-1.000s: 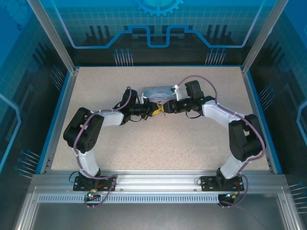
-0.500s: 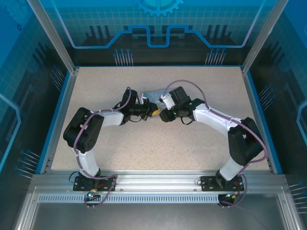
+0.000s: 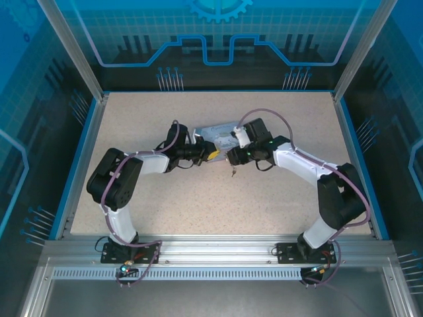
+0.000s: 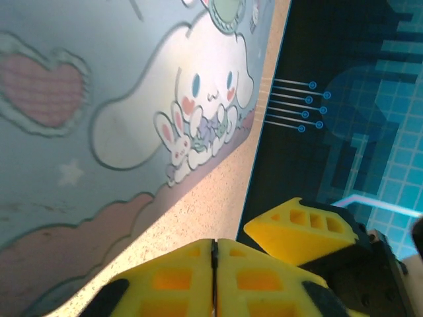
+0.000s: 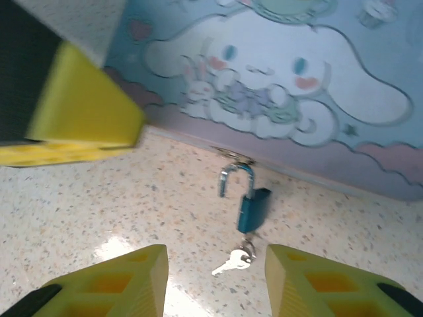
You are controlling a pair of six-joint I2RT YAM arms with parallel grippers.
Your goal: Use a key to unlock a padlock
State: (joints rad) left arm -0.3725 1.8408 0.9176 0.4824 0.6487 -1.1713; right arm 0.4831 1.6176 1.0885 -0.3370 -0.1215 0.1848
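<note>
My left gripper (image 4: 213, 256) is closed, its yellow fingers pressed together beside the cartoon-printed tin (image 4: 99, 99). The blue-bodied padlock (image 5: 252, 208) sits on the speckled table (image 5: 99, 198) at the tin's front wall, one shackle leg free of the body. The key (image 5: 229, 266) lies just below it. My right gripper (image 5: 213, 272) is open over them, holding nothing.

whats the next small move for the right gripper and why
Probably back the right gripper straight off, open: the padlock looks already sprung, shackle end free of the body, hooked to the tin, key by its base, nothing held.
</note>
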